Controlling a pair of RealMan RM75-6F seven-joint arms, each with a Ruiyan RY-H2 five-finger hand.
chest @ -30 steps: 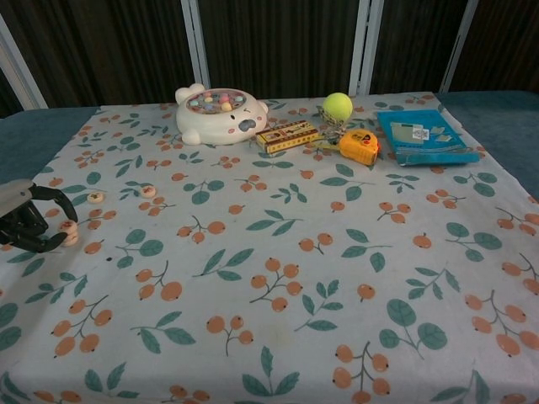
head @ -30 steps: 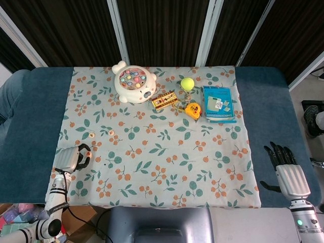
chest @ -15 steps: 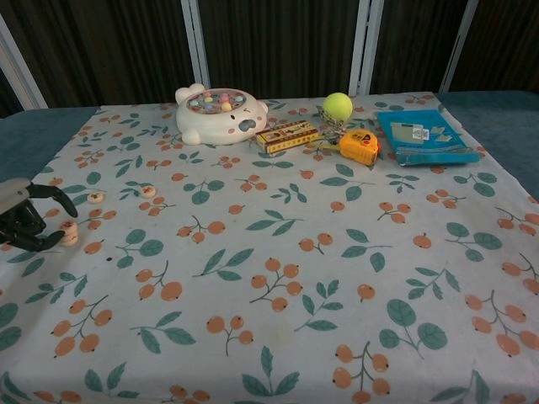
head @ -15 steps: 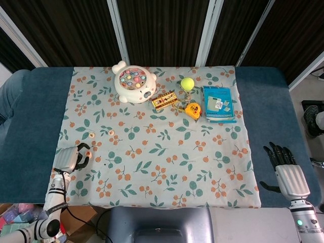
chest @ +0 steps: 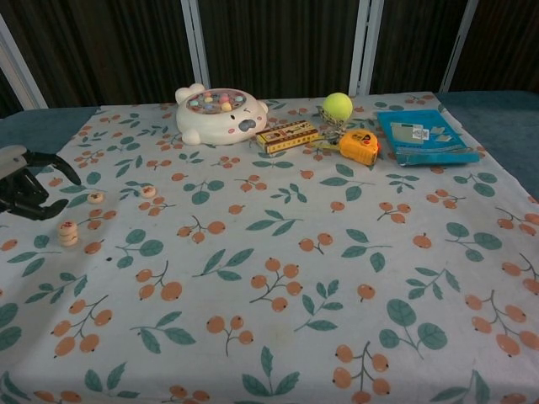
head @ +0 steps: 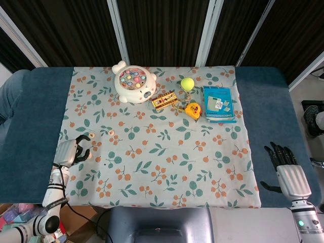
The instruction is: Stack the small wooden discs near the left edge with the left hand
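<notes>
A short stack of small wooden discs (chest: 67, 233) stands on the floral cloth near its left edge, and shows small in the head view as the stack (head: 88, 156). Two single discs lie further in: one disc (chest: 96, 198) and another disc (chest: 149, 191), seen from above as disc (head: 91, 135) and disc (head: 111, 132). My left hand (chest: 25, 181) hovers up and left of the stack, apart from it, its dark fingers spread and holding nothing; the head view shows this hand (head: 71, 151) too. My right hand (head: 286, 169) rests open over the blue table at the right.
At the back of the cloth (chest: 278, 252) stand a white fishing toy (chest: 221, 114), a yellow-red box (chest: 287, 135), a tennis ball (chest: 338, 105), an orange tape measure (chest: 360, 145) and a blue booklet (chest: 424, 135).
My left hand has let go of the disc stack and drawn up and toward the back of the table. The stack stays standing alone. The right hand has not moved.
</notes>
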